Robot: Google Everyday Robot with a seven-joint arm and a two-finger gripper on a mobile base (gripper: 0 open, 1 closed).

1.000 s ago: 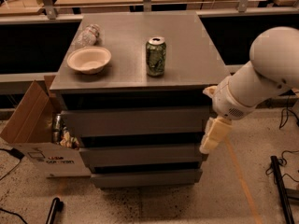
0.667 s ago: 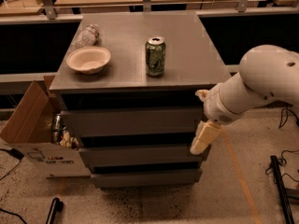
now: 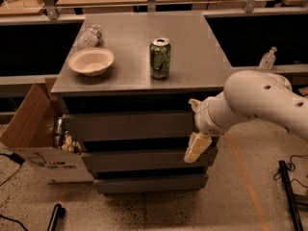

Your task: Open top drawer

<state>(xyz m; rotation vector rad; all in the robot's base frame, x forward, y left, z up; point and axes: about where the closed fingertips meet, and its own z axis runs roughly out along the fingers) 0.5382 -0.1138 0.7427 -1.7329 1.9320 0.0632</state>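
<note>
Place: lab-like test space
Floor: speckled concrete floor [image 3: 144,211], orange line [image 3: 248,177]
Clutter: cardboard box [image 3: 29,124], loose cables [image 3: 9,170]
Robot: gripper [image 3: 196,148] at cabinet [image 3: 202,57] front, right side

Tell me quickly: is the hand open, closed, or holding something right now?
Hand: open. It hangs by the lower right corner of the top drawer, in front of the drawer below.
</note>
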